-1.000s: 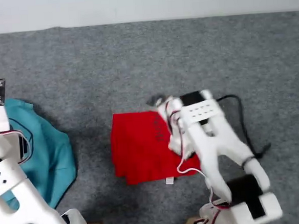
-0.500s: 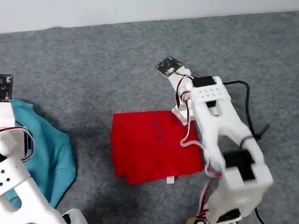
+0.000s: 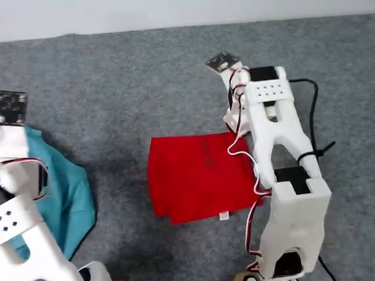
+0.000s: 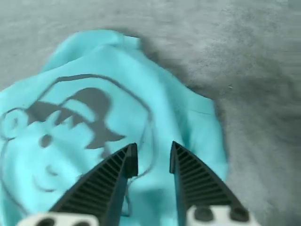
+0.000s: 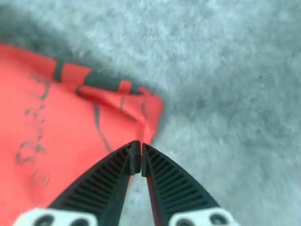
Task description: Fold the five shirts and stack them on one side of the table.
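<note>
A folded red shirt (image 3: 196,175) lies mid-table on the grey cloth. My right arm (image 3: 273,128) stands over the shirt's right far corner. In the right wrist view my right gripper (image 5: 138,157) is shut on the rumpled edge of the red shirt (image 5: 56,122). A teal shirt (image 3: 72,193) with a dark cartoon print lies crumpled at the table's left side, partly under my left arm (image 3: 12,217). My left gripper (image 4: 151,153) hangs open well above the teal shirt (image 4: 94,94), with nothing between its fingers.
The grey felt cloth (image 3: 125,80) covers the whole table, with bare room at the back and the far right. A black cable (image 3: 317,151) runs along the right arm. A pale wall (image 3: 165,7) borders the far edge.
The right arm swung toward the far side and now stands over the red shirt's corner. The red shirt shifted slightly right. The left arm drifted a little to the right.
</note>
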`<state>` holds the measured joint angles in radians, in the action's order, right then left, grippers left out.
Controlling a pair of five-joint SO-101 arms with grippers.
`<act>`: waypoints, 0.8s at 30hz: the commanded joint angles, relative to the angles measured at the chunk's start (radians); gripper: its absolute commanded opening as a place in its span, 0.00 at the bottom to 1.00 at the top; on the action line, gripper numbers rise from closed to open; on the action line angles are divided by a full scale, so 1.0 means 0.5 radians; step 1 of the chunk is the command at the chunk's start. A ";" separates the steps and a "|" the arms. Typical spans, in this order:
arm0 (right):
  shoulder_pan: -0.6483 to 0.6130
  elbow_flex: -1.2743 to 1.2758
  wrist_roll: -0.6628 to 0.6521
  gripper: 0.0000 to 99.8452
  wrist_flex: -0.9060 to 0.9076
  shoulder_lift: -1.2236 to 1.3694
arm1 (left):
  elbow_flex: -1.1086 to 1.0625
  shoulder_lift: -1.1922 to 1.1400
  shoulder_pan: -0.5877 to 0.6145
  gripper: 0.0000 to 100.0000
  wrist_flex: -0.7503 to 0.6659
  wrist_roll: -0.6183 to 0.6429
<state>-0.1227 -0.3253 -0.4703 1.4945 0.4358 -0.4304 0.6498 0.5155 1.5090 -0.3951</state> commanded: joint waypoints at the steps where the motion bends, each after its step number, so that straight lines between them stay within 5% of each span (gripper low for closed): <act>1: -0.014 -0.147 0.009 0.01 0.226 -0.287 | 0.100 0.037 -0.328 0.13 0.144 -0.003; 13: 0.336 -0.101 0.009 0.01 0.600 -0.744 | 0.091 -0.476 -1.645 0.15 0.206 0.288; 24: 0.833 0.338 0.003 0.01 0.600 -1.122 | 0.103 -1.089 -2.047 0.25 0.233 0.215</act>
<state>0.2348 -0.1964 -0.4703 1.7538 -0.0307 -0.4166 0.1389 -0.4603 1.6164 -0.2616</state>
